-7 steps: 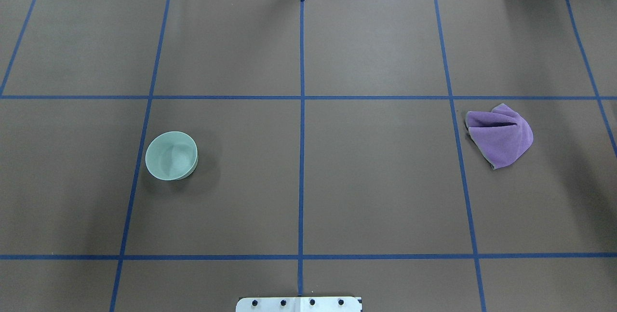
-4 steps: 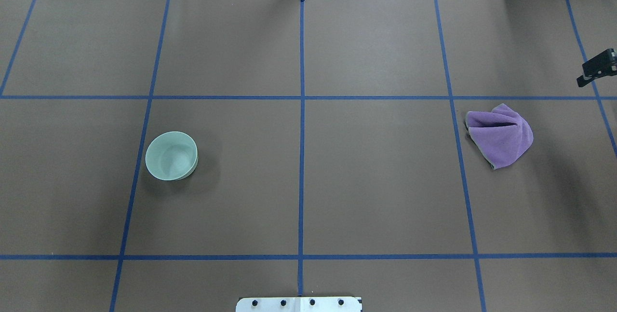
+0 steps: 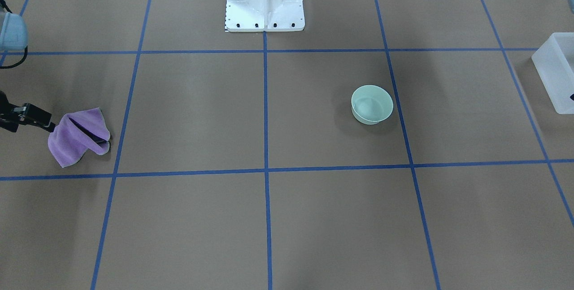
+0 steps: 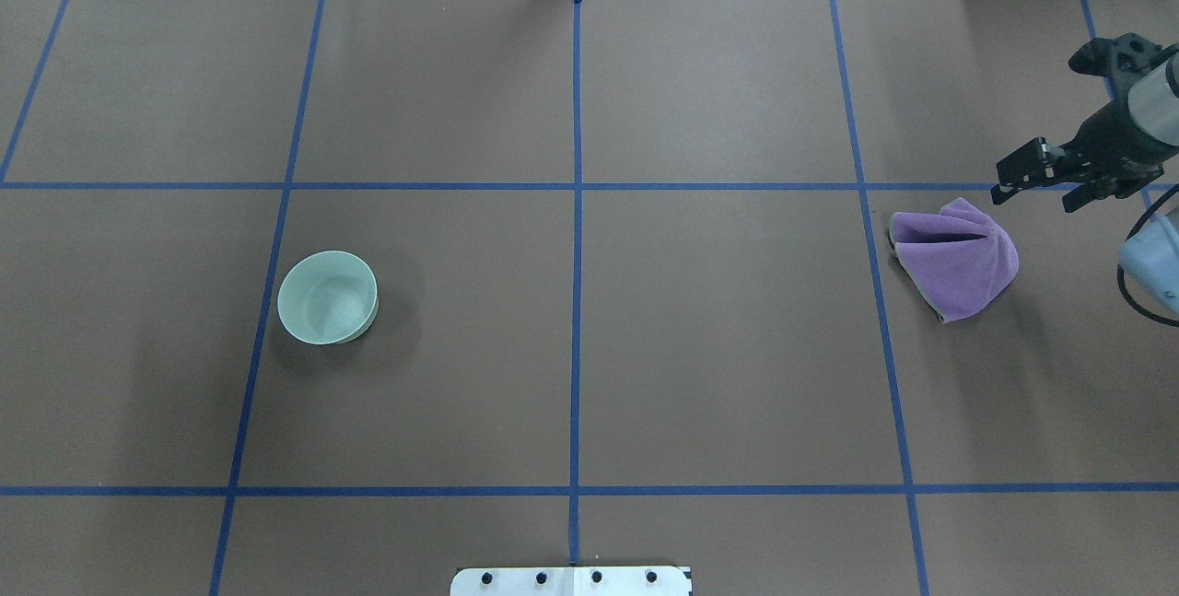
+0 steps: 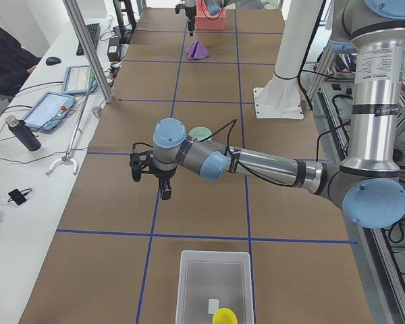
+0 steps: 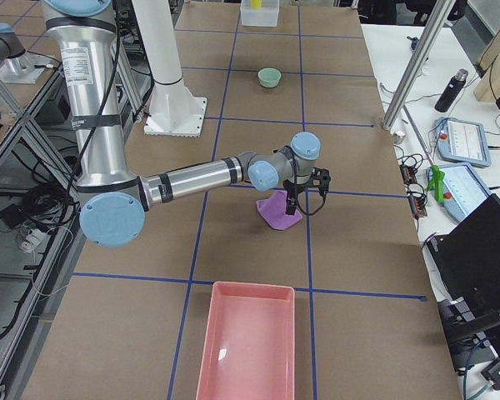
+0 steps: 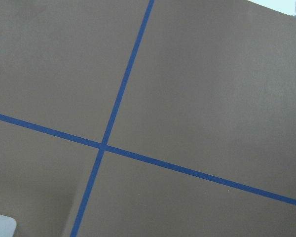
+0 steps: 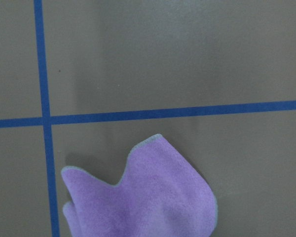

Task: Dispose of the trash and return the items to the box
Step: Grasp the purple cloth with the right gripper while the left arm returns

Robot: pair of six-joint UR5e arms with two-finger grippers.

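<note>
The mint-green bowl (image 4: pixel 327 297) stands upright and empty left of centre, but right of centre in the front view (image 3: pixel 371 104). The frosted white box (image 5: pixel 214 287) stands at the table's left end, its wall also showing in the front view (image 3: pixel 556 70). The yellow cup (image 5: pixel 224 316) lies inside the box. My right gripper (image 4: pixel 1036 191) hovers open just behind and right of a crumpled purple cloth (image 4: pixel 956 257), which fills the lower part of the right wrist view (image 8: pixel 143 197). My left gripper (image 5: pixel 152 179) hangs over bare table between bowl and box; it is open.
A pink tray (image 6: pixel 246 350) lies at the table's right end, beyond the cloth. The white robot base plate (image 4: pixel 571 580) sits at the near middle edge. Blue tape lines divide the brown table cover.
My right arm has come in from the right edge and moved left and down toward the purple cloth. The bowl and cloth have not moved.
</note>
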